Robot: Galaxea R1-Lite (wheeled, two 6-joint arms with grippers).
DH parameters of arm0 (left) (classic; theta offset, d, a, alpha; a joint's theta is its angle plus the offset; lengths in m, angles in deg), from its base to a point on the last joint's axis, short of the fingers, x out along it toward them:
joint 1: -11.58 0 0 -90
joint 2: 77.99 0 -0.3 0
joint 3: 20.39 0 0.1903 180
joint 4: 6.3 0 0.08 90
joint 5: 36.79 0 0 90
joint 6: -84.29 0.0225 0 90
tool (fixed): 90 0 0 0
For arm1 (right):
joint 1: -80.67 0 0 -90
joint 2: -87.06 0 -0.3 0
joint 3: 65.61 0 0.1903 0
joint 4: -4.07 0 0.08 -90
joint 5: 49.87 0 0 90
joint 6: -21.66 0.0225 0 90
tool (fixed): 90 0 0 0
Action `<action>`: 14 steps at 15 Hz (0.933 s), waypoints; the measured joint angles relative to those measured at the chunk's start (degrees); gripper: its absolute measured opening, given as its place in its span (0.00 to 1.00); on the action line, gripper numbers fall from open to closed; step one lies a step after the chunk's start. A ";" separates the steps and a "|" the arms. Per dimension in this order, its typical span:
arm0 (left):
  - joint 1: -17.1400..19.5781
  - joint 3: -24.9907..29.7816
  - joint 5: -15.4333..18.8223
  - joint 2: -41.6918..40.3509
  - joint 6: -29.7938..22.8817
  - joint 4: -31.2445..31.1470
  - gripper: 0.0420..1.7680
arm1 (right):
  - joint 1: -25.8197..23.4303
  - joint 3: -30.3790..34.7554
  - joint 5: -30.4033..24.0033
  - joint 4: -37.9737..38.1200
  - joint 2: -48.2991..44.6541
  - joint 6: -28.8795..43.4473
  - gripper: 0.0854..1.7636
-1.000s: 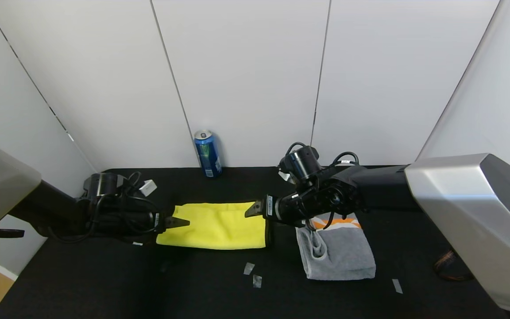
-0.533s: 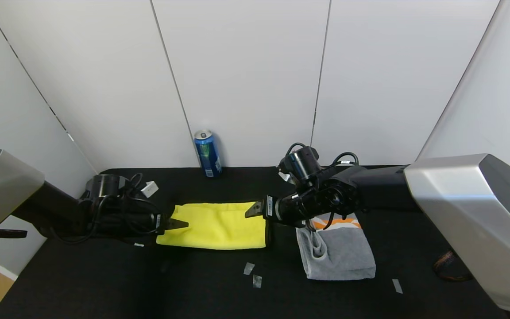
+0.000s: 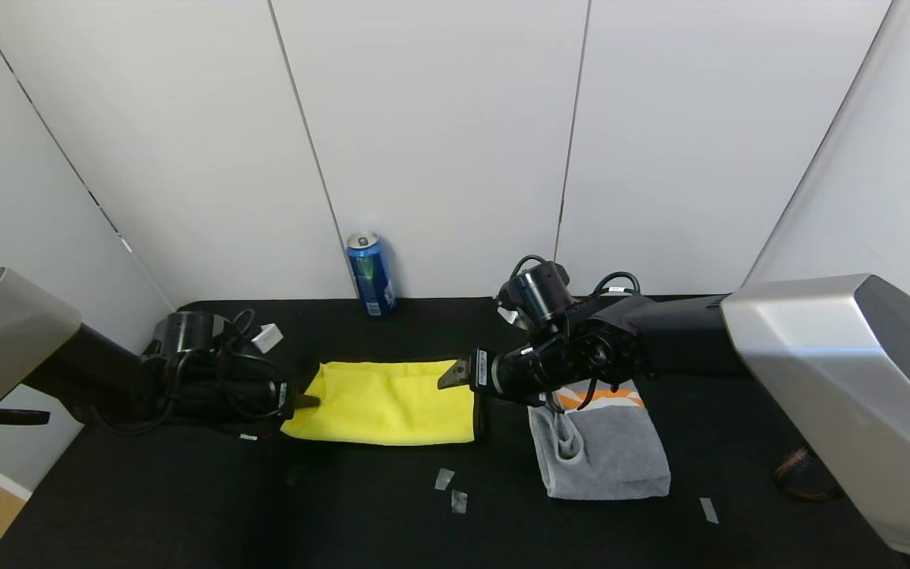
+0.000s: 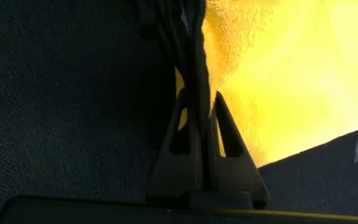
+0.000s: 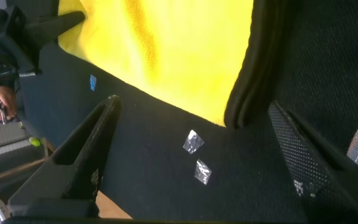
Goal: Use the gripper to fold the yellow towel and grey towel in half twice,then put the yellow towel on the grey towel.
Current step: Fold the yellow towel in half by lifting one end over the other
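Observation:
The yellow towel [image 3: 384,403] lies folded in a long strip on the black table [image 3: 186,506]. My left gripper [image 3: 306,400] is at its left end, shut on the black-trimmed edge; the left wrist view shows the fingers [image 4: 229,134] pinching the trim, with yellow cloth [image 4: 284,74] beyond. My right gripper [image 3: 450,374] is open just over the towel's right end; in the right wrist view the gripper [image 5: 194,109] stands wide apart over the yellow towel [image 5: 179,50] and its black trim [image 5: 250,87]. The grey towel [image 3: 605,454] lies folded at the right, orange marks at its far end.
A blue can [image 3: 370,274] stands at the back wall. Small tape scraps [image 3: 450,490] lie in front of the yellow towel and show in the right wrist view [image 5: 194,143]; another scrap [image 3: 708,510] lies at the right. White walls close in the table.
My left gripper has closed at the yellow towel's left edge and now grips the trim. The right arm has not moved.

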 joint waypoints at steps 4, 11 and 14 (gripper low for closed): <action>0.07 -0.02 0.00 0.01 -0.04 0.00 0.06 | -0.01 0.00 0.00 0.05 0.00 0.05 0.97; 5.29 -3.61 0.11 -0.73 -0.45 -0.72 0.06 | -0.01 0.09 -0.02 0.11 0.00 0.10 0.97; 8.81 -6.30 0.12 -0.74 -0.50 -1.69 0.05 | -0.01 0.09 0.00 0.17 0.00 0.07 0.97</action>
